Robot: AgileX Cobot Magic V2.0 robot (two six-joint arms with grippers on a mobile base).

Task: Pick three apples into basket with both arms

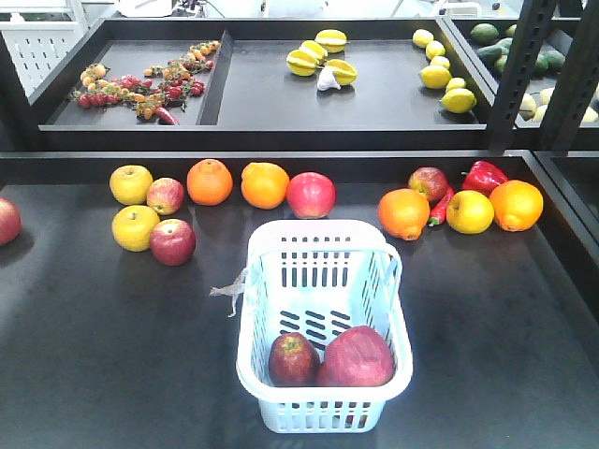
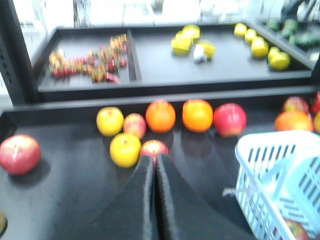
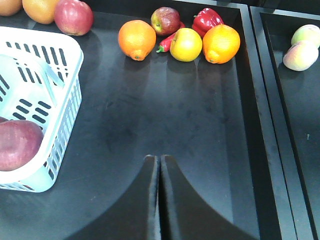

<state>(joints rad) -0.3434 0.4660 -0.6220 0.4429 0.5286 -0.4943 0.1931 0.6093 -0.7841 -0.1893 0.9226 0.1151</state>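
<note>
The white slotted basket [image 1: 318, 227] stands at the front centre of the dark table, holding a small dark red apple [image 1: 293, 360] and a larger one [image 1: 357, 358]. More red apples lie behind it: two [image 1: 172, 241] at the left, one [image 1: 311, 195] in the middle, one [image 1: 428, 183] at the right. My left gripper [image 2: 155, 159] is shut and empty, its tips high above the table. My right gripper [image 3: 160, 158] is shut and empty over bare table, to the right of the basket [image 3: 70, 50]. Neither arm shows in the front view.
Oranges [image 1: 210, 181], yellow apples [image 1: 131, 183] and a red bell pepper [image 1: 484, 176] share the back row. A lone red apple [image 1: 5, 221] lies far left. A raised shelf [image 1: 281, 131] behind holds starfruit, lemons and cherry tomatoes. Black uprights [image 1: 519, 75] stand at the right.
</note>
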